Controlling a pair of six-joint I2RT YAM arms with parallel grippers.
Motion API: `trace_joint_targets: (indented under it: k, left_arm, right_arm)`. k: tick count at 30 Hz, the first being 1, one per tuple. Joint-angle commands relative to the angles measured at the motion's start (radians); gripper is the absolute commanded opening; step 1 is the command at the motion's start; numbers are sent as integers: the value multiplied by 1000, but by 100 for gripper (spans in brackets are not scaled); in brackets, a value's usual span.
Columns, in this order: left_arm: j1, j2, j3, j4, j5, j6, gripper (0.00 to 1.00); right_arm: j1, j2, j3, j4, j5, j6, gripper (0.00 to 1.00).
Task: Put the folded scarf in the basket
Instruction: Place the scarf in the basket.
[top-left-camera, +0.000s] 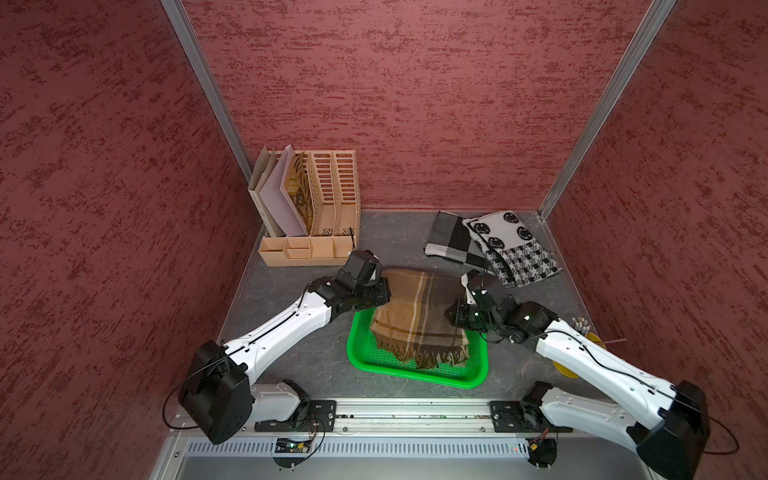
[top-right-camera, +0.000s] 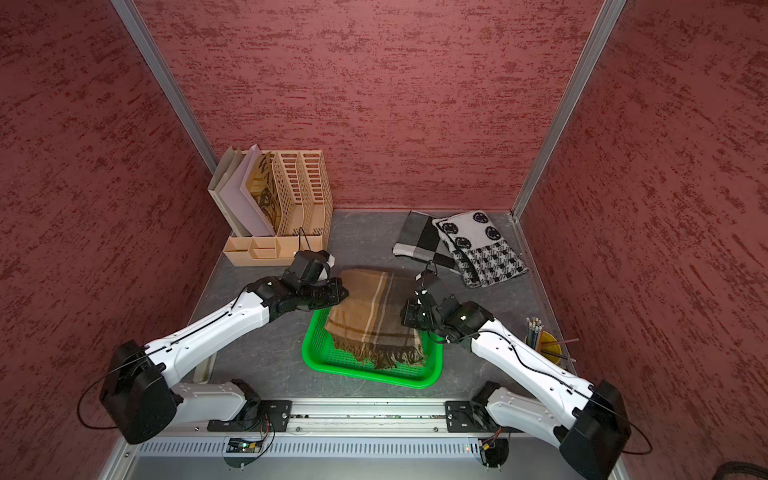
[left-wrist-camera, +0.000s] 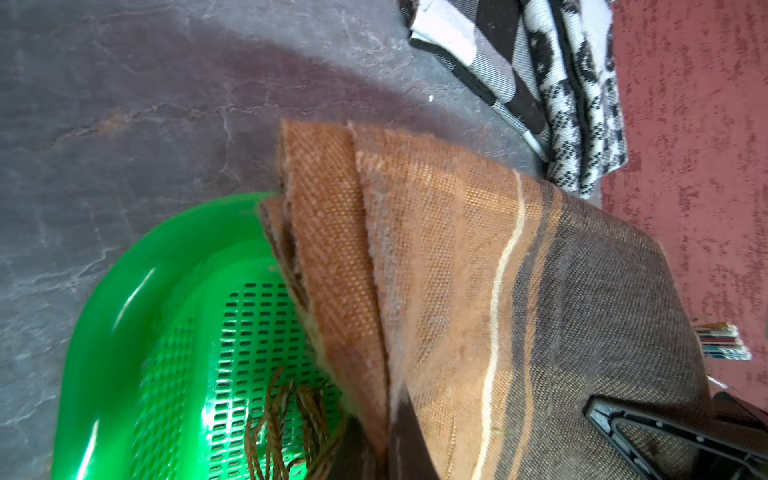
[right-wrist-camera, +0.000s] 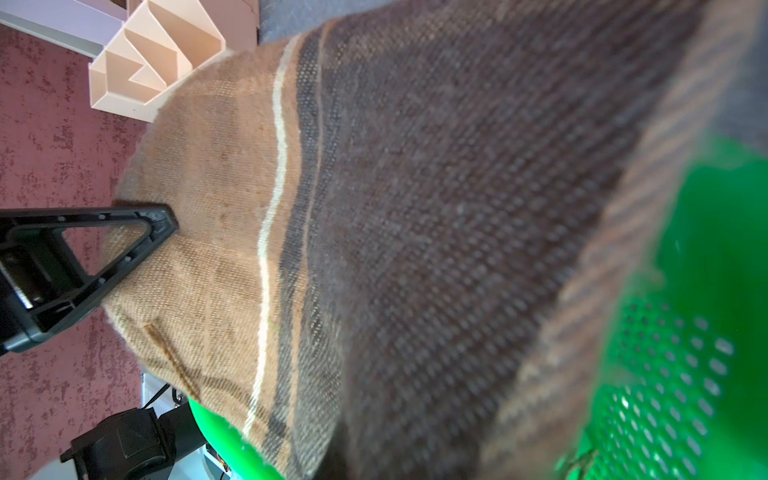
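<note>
Both grippers, left gripper (top-left-camera: 384, 293) and right gripper (top-left-camera: 453, 316), clenched on scarf (top-left-camera: 419, 316) edges, kept fold flat while fringe draped into basket (top-left-camera: 415, 372).

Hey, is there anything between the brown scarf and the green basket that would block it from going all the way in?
Nothing visible does. The brown scarf hangs over the green basket, its fringe already inside, and the mesh floor below it looks bare.
</note>
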Motion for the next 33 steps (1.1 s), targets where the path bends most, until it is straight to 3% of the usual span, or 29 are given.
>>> trace_joint_targets:
  k: [1, 10, 31, 33]
  left_arm:
    - [-26, -13, -23, -33, -70, -9, 0]
    - [-72, 22, -80, -22, -107, -30, 0]
    - [-166, 176, -93, -33, -311, -15, 0]
    - [-171, 188, -86, -42, -340, -13, 0]
  right_arm:
    - [34, -15, -46, 0, 62, 63, 0]
    - [64, 15, -109, 17, 81, 101, 0]
    - [108, 151, -189, 54, 141, 186, 0]
    - [109, 164, -184, 49, 144, 189, 12]
